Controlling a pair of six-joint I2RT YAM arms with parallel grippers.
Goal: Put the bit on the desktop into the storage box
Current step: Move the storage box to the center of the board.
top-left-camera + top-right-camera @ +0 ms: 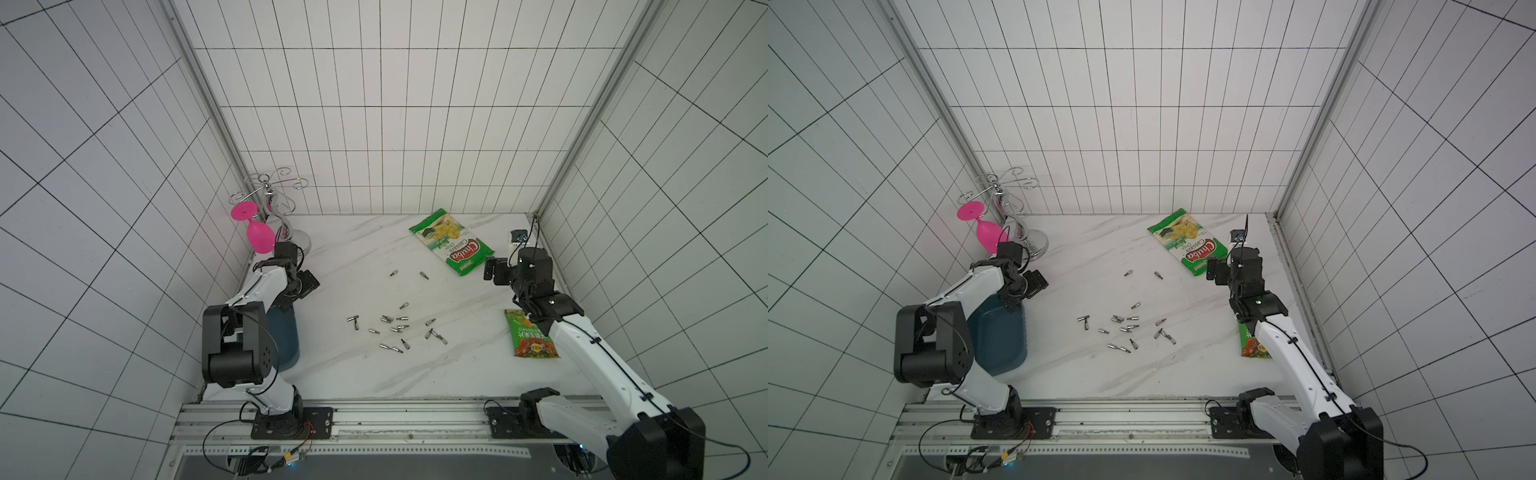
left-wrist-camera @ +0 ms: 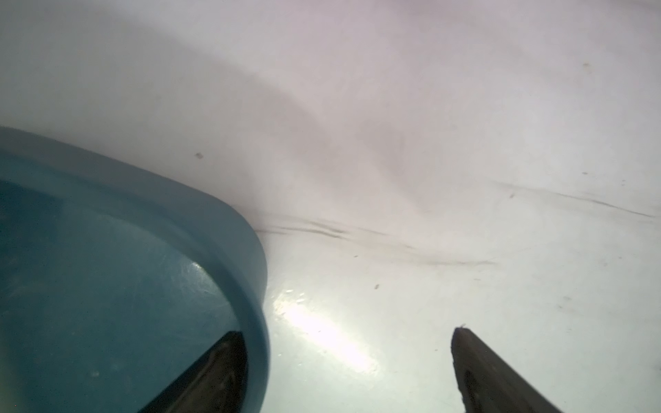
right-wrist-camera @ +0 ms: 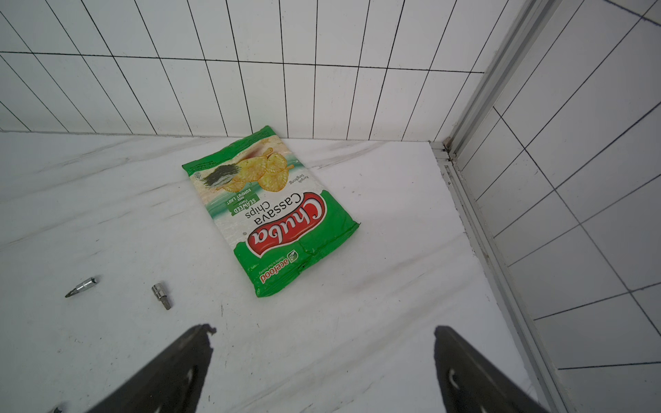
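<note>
Left tool: fingers spread wide, straddling a rounded corner of the storage box. One finger is over the tub's inside, its mate over bare tabletop. Right tool: fingers likewise wide apart, above the tabletop near the right edge, pointed toward the chips bag.

Bits: loose cluster mid-tabletop, between the two arms, well apart from the storage box. Two stray bits lie nearer the far edge, close to the chips bag. Storage box sits along the left edge, partly under the left arm in both top views.

Around:
- pink goblet hangs upside down on a chrome rack in the far left corner, just behind the left tool
- green snack packet by the right edge, partly covered by the right arm
- small white-and-blue device on the right arm's wrist

Views: right wrist view catches the stray bits and the bag's lettering. The cluster shows whole only from above. Left wrist view gives the box rim close up, where the arm covers it from above.
</note>
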